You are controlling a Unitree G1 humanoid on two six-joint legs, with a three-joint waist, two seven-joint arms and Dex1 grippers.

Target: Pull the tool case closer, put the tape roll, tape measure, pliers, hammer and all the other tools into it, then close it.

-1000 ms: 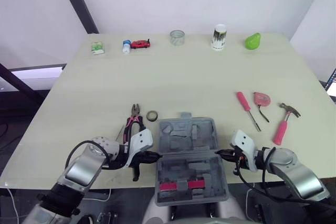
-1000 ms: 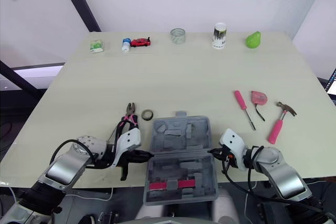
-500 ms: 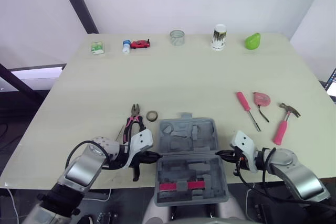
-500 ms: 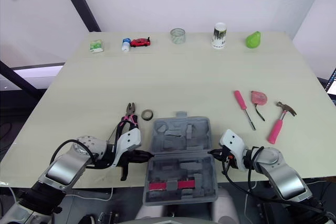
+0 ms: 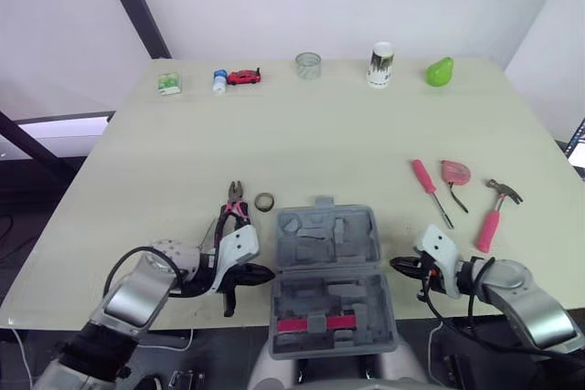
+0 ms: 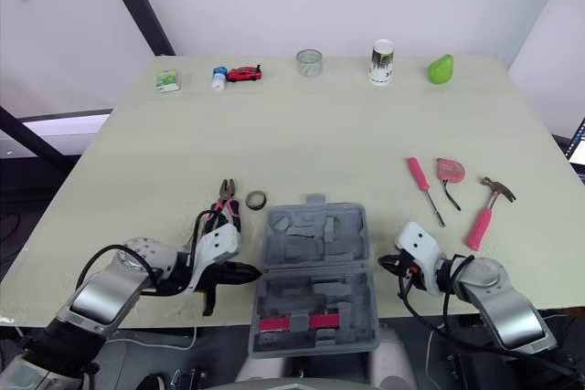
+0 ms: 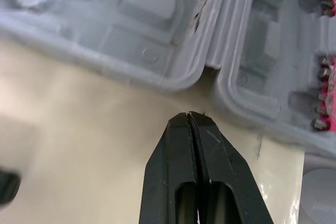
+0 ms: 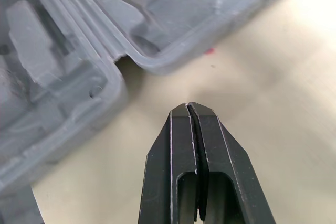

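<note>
Grey plastic tool case (image 5: 327,276) lies open at the near edge of the table (image 5: 302,134).
Left gripper (image 5: 267,273) and right gripper (image 5: 397,266), both closed and empty, flank its hinge without touching; I think the left should open before reaching the pink-handled pliers (image 5: 234,207).

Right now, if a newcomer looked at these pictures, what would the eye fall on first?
The open grey plastic tool case at the near edge of the pale table draws the eye first, flanked at its hinge by the shut left gripper and the shut right gripper, neither touching it. Next come the pink-handled hammer and pink-handled screwdriver lying to its right.
</note>
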